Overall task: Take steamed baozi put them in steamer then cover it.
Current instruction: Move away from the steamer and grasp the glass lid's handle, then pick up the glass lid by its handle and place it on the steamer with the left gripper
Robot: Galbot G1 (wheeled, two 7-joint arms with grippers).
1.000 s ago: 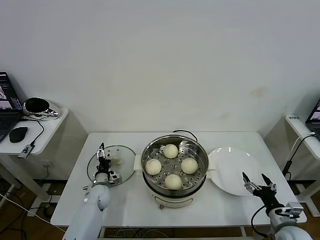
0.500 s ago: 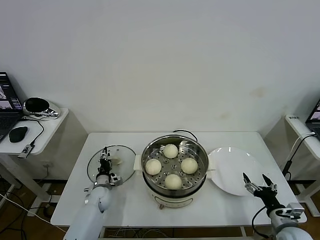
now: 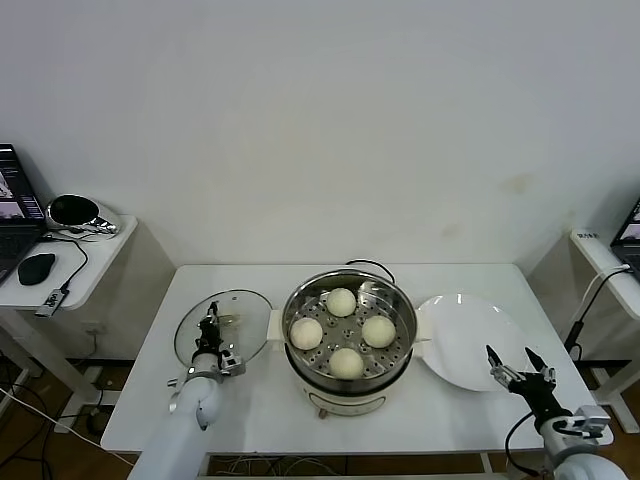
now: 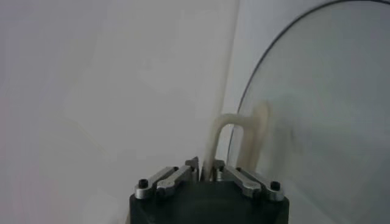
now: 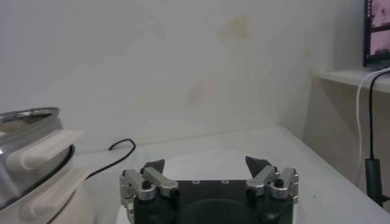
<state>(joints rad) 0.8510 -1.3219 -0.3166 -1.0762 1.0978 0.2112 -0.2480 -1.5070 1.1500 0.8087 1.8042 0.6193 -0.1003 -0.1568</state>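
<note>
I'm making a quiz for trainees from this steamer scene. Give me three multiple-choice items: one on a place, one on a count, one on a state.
1. Where does the glass lid lie?
A. On the white plate
B. On the table, on the steamer's left
C. On the steamer

2. How many baozi are in the steamer?
A. Two
B. Three
C. Four

3. The left gripper is:
A. Shut on the lid's handle
B. Open over the plate
C. Holding a bun

Answers: 1 B, it rests flat there; 2 C, four sit on the tray; 3 A, the wrist view shows the handle clamped.
</note>
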